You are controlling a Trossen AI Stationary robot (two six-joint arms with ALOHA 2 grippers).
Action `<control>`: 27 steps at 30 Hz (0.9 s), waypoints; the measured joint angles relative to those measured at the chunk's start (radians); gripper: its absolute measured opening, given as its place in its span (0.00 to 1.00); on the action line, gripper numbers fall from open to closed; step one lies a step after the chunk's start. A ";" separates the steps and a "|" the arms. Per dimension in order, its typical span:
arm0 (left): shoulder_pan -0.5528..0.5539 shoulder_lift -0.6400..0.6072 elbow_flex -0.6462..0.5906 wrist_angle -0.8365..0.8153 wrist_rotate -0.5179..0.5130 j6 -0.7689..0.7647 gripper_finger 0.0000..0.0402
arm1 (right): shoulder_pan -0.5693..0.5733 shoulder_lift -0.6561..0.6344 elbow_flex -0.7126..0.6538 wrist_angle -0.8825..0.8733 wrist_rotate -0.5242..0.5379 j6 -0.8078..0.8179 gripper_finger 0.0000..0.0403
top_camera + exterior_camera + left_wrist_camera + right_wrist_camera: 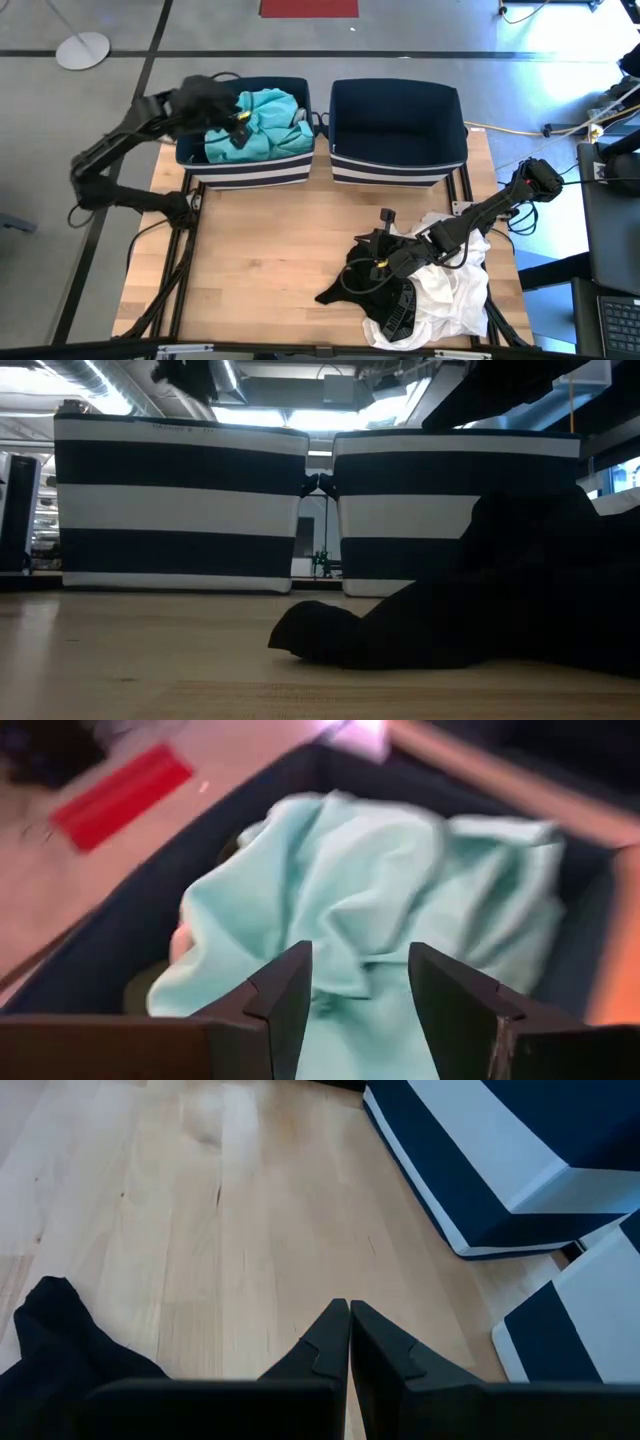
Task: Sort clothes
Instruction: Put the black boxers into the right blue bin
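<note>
The left pincer hangs over the left bin in the upper left of the high view, fingers apart with a clear gap between them and nothing in the gap. Just beyond them, in its wrist view, lies the teal garment, crumpled inside the bin; whether the tips touch the cloth I cannot tell. By my reading this arm is at the drop-off end of a sorting cycle, the teal piece lying free in the bin.

The right pincer sits low in the lower right of the high view, its fingers pressed together with nothing visible between them, pointing across bare counter to the left. Right beside it lies the black garment, with the white garment bunched under and behind it toward the lower right corner. The right bin, upper centre-right, looks empty from above.

Next, I judge, the right pincer must part its fingers, settle onto a fold of the black piece alone, and lift it clear of the white one before carrying it to a bin. The two fabrics overlap, so dragging both is the risk.
</note>
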 joint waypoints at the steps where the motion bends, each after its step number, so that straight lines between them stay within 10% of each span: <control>1: -0.025 -0.025 -0.009 0.016 0.002 -0.006 0.40 | 0.000 0.000 0.000 0.001 0.000 0.000 0.04; 18: -0.599 -0.165 -0.480 0.745 0.008 0.156 0.40 | 0.000 0.000 0.023 -0.004 -0.187 0.077 0.06; 27: -0.763 -0.159 -0.812 1.282 0.007 0.201 0.40 | 0.000 0.000 0.123 -0.081 -0.384 0.144 0.44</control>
